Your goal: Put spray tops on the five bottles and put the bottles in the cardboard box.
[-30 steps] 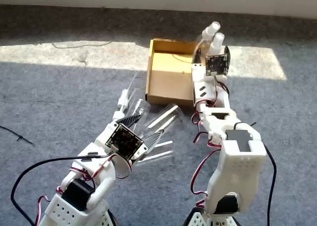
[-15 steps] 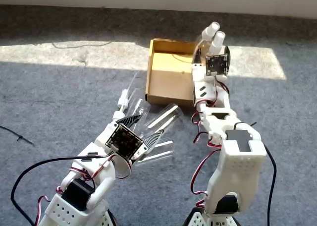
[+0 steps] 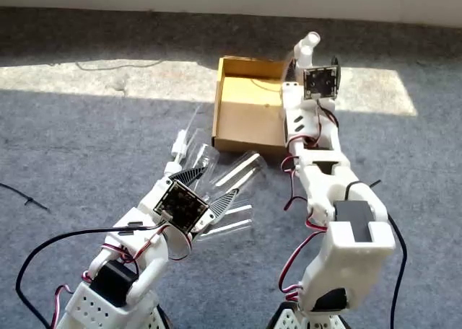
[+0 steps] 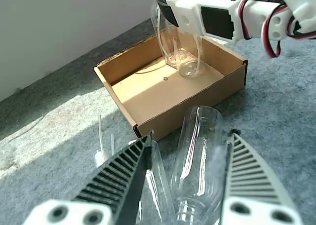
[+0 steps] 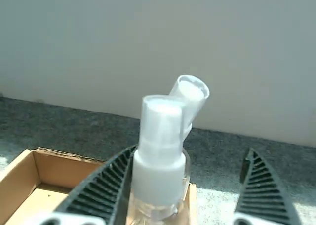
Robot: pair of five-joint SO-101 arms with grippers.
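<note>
Your capped bottle point(image 5: 159, 151) stands in the box point(image 3: 245, 105), at its 1 o'clock corner. A second capped bottle point(image 3: 310, 40) leans just behind it. The right claw point(image 5: 191, 151) hangs over that corner with its fingers spread wide and grasps nothing. The bottle's neck sits close to one finger (whether they touch is hard to tell).

Over the last second the right arm has risen slightly, and both tops still show from above. I read that as the drop being finished and the arm starting to clear. That would mean two bottles are done.

At 7 o'clock from the box, your left claw point(image 4: 190, 135) has not moved. It is released, and its fingers straddle a bare bottle point(image 4: 197, 156) that lies on the carpet point(image 3: 86, 141) with no top on it. A loose spray top point(image 3: 179, 143) lies at 9 o'clock from that claw, so fitting it looks like your next job.
</note>
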